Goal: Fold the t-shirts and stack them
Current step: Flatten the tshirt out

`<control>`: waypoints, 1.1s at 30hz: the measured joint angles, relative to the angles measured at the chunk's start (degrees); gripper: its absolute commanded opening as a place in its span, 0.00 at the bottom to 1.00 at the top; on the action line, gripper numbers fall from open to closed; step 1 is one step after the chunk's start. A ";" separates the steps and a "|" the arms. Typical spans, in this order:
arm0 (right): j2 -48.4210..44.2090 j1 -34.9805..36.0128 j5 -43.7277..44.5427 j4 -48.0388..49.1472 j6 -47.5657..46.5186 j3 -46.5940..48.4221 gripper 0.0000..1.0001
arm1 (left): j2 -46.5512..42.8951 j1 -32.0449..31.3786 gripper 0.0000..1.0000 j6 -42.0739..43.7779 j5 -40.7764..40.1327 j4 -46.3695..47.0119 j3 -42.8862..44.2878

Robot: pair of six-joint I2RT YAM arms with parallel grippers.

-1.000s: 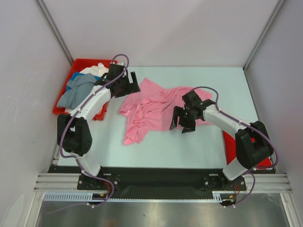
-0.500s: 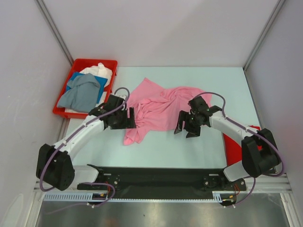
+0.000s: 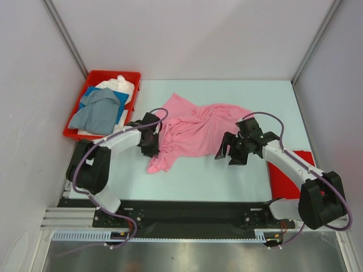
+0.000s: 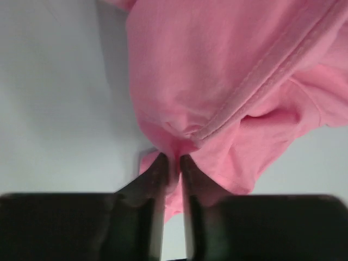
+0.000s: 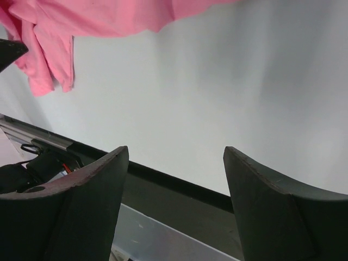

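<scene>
Slippage is the chief risk. The left pincer [image 4: 173, 159] has its jaws almost together on only a small pucker of the light pink cotton t-shirt [image 4: 217, 70], just beside a stitched hem. If the arm pulls hard, I judge that the thin fold could slide out. It could also drag the whole bunched cloth along instead of spreading it.

A second risk lies with the right pincer [image 5: 175, 157]. Its jaws stand wide apart and hold nothing, and beneath them is the bare pale table top [image 5: 228, 98]. The shirt's edge lies just beyond its fingertips, up and to their left. A closing there would catch air, or only one layer of cloth.

In the top view the pink shirt [image 3: 193, 127] lies crumpled between the two pincers, touching the left pincer [image 3: 152, 139] and close ahead of the right pincer [image 3: 228, 154]. It is twisted at the middle, with a sleeve or corner trailing below the left jaws, and nothing is folded yet. Beyond and outboard of the left pincer, the red plastic bin [image 3: 113, 73] holds a grey-blue shirt [image 3: 96, 110], a white shirt [image 3: 120, 84] and a bit of blue cloth.
</scene>
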 measured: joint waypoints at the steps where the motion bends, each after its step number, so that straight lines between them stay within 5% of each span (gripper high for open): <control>1: -0.48 -0.55 -0.04 -0.20 0.00 -0.24 0.77 | 0.26 0.00 0.12 0.17 -0.26 0.00 0.44; 4: -1.38 -1.92 -0.09 -0.59 -0.11 -1.05 0.77 | 0.02 0.00 0.00 0.26 -0.87 -0.70 2.58; 16: 3.30 -3.91 -1.68 -0.24 0.11 -1.88 0.77 | 3.67 1.64 0.03 2.58 -2.91 -2.71 26.80; 19: 6.73 -4.26 -2.16 -0.09 0.44 -0.59 0.77 | 8.52 3.45 0.34 4.48 -3.39 -2.62 30.45; 20: 7.61 -4.33 -2.27 -0.04 0.50 -0.02 0.76 | 10.01 3.98 0.50 4.74 -3.52 -2.67 31.19; 21: 8.57 -4.37 -2.45 -0.09 0.68 0.74 0.76 | 11.98 4.66 0.78 5.60 -3.63 -3.13 32.11; 23: 10.05 -4.39 -2.82 0.09 0.74 2.51 0.76 | 15.23 5.70 0.91 6.58 -4.57 -3.91 33.31; 28: 11.23 -4.39 -2.97 0.44 0.68 4.98 0.76 | 15.45 6.69 0.88 7.80 -6.47 -5.01 32.59; 33: 11.96 -3.80 -2.38 0.11 -0.20 5.42 0.73 | 5.75 6.67 0.82 7.37 -6.29 -4.04 26.58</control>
